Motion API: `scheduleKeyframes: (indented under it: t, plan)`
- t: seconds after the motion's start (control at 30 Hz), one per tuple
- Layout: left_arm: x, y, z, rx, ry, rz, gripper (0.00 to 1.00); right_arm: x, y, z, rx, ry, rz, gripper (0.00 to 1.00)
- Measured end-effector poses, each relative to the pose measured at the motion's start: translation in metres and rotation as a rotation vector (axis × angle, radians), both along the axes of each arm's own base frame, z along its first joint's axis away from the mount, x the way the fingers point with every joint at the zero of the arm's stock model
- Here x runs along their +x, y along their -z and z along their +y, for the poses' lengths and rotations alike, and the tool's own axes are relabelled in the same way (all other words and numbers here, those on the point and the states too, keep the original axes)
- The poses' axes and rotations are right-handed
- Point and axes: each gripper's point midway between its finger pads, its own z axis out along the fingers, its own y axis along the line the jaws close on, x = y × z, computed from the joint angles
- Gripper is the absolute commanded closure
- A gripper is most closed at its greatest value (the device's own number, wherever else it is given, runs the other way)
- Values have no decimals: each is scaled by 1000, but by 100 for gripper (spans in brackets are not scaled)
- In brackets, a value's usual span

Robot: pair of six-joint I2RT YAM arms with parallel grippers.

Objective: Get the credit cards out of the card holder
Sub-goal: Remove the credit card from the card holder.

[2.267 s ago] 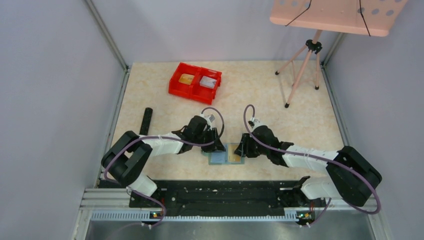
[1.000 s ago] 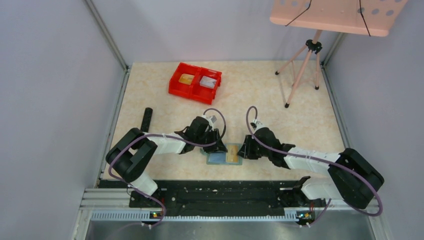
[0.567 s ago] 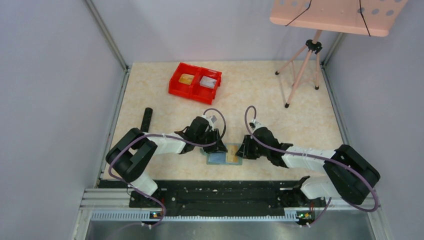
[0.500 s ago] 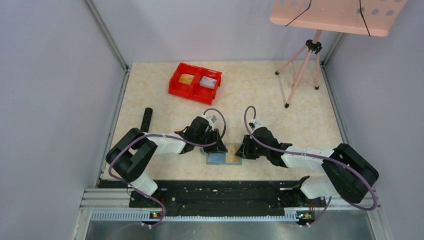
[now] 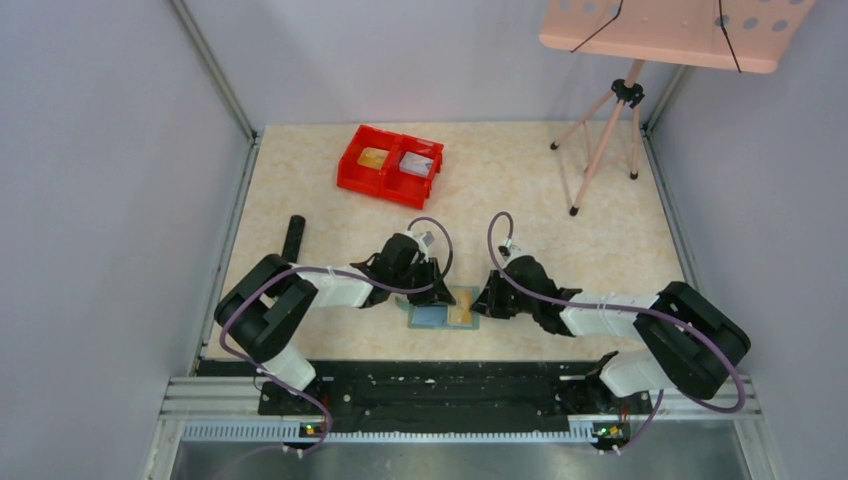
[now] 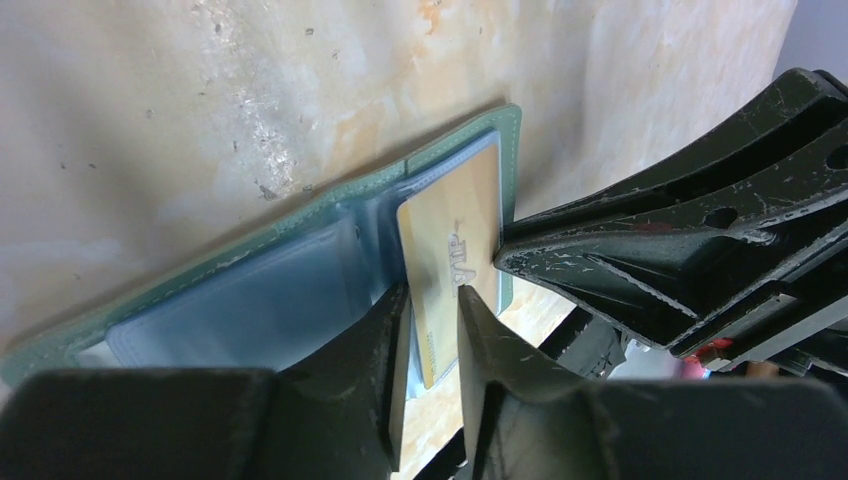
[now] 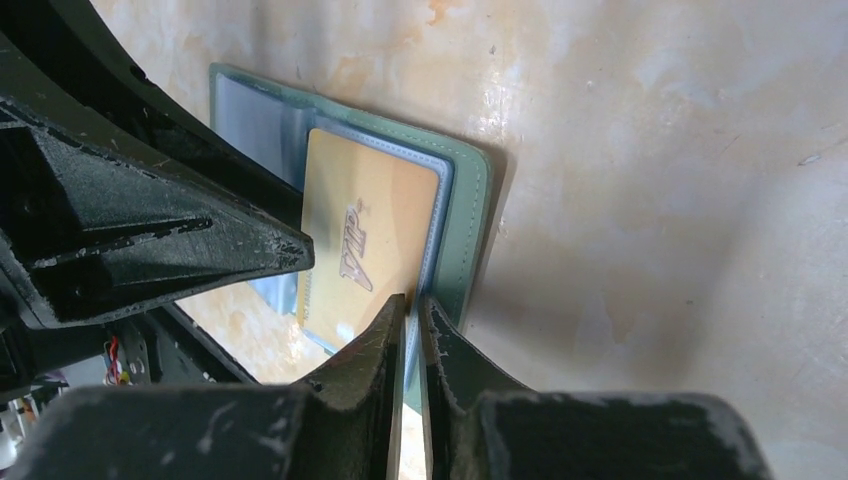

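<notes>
Extraction pending: we log gold card [image 6: 450, 240] in card holder [image 6: 290, 205], none out; left claw [image 6: 432, 295] slightly spread astride it, right claw [image 7: 412, 302] pressed together

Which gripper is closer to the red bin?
Left. The left gripper sits at the card holder's far edge, on the red bin's side; the right gripper is at the holder's right edge, farther away.

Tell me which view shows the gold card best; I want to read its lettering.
Right wrist: the gold card lies face-up, VIP lettering clear. Left wrist shows it foreshortened and partly hidden; top external, just a small gold patch.
</notes>
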Motion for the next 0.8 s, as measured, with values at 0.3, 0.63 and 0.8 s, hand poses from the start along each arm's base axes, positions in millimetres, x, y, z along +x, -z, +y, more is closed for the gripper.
scheduleKeyframes:
  t: [0.3, 0.63, 0.8]
  plan:
    - [2, 0, 1, 1, -22, 7, 100, 0, 1, 0, 6, 7, 3, 93]
    - [3, -4, 2, -17, -18, 18, 100, 1, 2, -1, 3, 22, 12, 95]
    - [4, -9, 4, -39, -6, 18, 100, 1, 2, -2, 3, 32, 17, 95]
